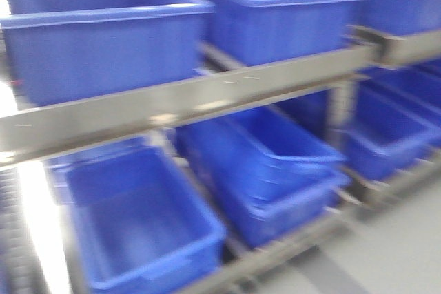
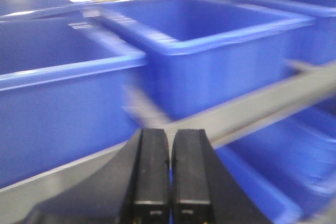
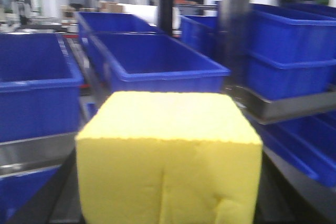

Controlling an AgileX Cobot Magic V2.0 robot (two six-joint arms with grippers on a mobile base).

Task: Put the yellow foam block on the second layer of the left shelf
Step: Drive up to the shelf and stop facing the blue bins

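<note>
The yellow foam block point(image 3: 168, 156) fills the lower middle of the right wrist view, held between my right gripper's dark fingers point(image 3: 63, 192), which show only as slivers at its sides; its front face is creased by the squeeze. It hangs in front of a shelf of blue bins point(image 3: 152, 61). My left gripper point(image 2: 169, 145) is shut and empty, its two black pads together, in front of a grey shelf rail point(image 2: 262, 106) and blue bins point(image 2: 220, 45). Neither gripper nor the block shows in the front view.
The front view shows a metal rack with a grey rail point(image 1: 207, 98), two large blue bins point(image 1: 96, 32) above it and more blue bins point(image 1: 138, 218) on the layer below. Stacked blue bins point(image 3: 294, 51) stand at the right in the right wrist view. All views are motion-blurred.
</note>
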